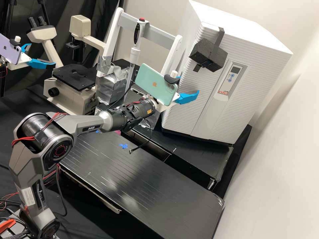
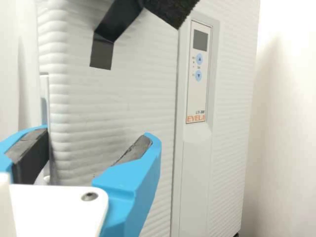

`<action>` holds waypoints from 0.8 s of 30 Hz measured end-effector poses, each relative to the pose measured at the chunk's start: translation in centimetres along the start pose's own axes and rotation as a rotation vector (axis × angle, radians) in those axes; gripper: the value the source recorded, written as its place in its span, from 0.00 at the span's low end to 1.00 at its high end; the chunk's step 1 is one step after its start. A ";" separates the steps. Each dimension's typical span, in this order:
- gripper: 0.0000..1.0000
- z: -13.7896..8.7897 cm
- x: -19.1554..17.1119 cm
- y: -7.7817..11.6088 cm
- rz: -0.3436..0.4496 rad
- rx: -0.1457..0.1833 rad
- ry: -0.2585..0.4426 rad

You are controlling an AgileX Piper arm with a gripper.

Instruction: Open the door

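My gripper (image 1: 189, 87) stands open at the left side of the white ribbed cabinet, its near blue finger beside the door (image 1: 182, 114); a phone mounted on the wrist partly hides the other finger. The door looks shut. In the wrist view the open gripper (image 2: 93, 140) has nothing held between its dark-padded fingers. One finger lies over the ribbed door face (image 2: 118, 98), the other beyond the door's side edge, near a narrow pale recessed strip (image 2: 44, 101). Whether either finger touches the door, I cannot tell.
A black foam block (image 1: 208, 54) is taped to the cabinet's upper front, beside the control panel (image 1: 230, 78). A microscope (image 1: 71, 83) and a foil-wrapped object (image 1: 112, 84) stand left of the cabinet. The black bench (image 1: 143, 186) extends in front, and a second arm's gripper shows far left.
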 end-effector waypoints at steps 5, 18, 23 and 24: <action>0.00 0.0 0.0 0.0 -0.005 -0.010 0.004; 0.00 0.0 -0.1 -0.3 -0.022 -0.033 0.011; 0.00 0.4 -0.2 -0.3 -0.027 -0.027 0.006; 0.00 0.4 -0.3 -0.3 -0.026 -0.029 0.010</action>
